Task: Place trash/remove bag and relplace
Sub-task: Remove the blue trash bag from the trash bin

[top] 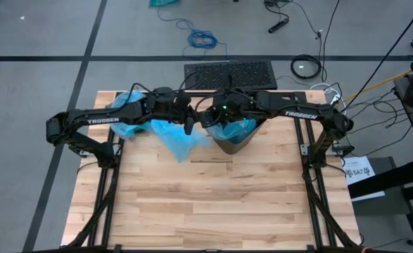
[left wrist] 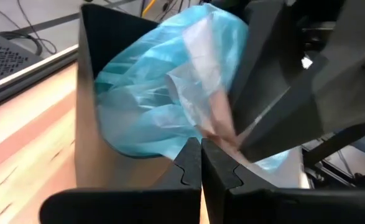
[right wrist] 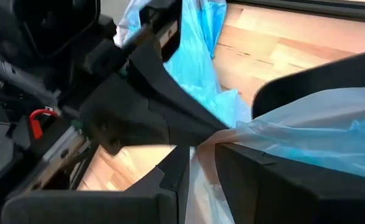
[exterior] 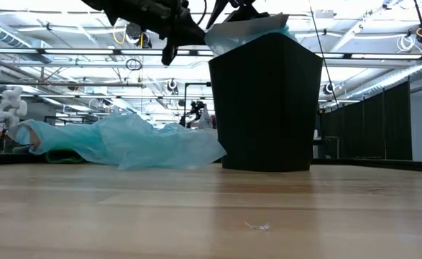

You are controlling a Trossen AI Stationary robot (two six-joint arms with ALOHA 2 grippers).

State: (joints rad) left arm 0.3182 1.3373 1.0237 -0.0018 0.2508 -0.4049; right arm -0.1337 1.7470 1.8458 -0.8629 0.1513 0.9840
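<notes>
Both grippers are working the blue liner at the rim of the black bin.

From above, you are looking at the left gripper (top: 189, 125) and the right gripper (top: 210, 117) meeting over the black bin (top: 233, 143), which is standing on the wooden table (top: 213, 204); a loose blue bag (top: 171, 137) is lying just beside it. At table height, the blue bag liner (exterior: 250, 29) is bulging above the bin's rim, and no trash is showing. In the left wrist view, your left gripper's fingers (left wrist: 188, 165) are pressing together, touching the liner (left wrist: 163, 93). In the right wrist view, the right gripper (right wrist: 202, 158) is pinching pale liner film (right wrist: 306, 127) between slightly parted fingers.
</notes>
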